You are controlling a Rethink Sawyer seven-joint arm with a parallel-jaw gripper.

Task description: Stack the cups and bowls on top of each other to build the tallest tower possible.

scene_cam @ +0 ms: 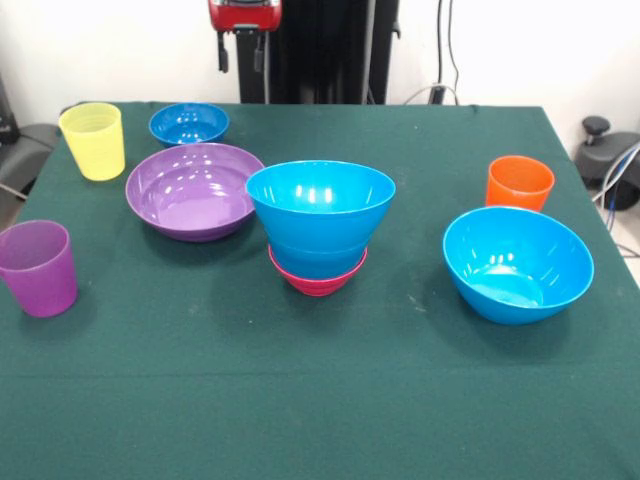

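Pincer (241,55) hangs raised at the worktop's (320,400) far edge, prongs apart, empty. Mid-worktop, tower (320,225): blue bowl nested in magenta bowl (318,280); other cups and bowls lie scattered

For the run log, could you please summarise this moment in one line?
gripper: raised, open | tower: blue bowl on magenta bowl | loose: purple bowl, three cups

My gripper (241,55) is cut off by the top edge, so only its lower part shows. The magenta bowl (318,278) is mostly hidden by the blue bowl (320,215) nested in it.
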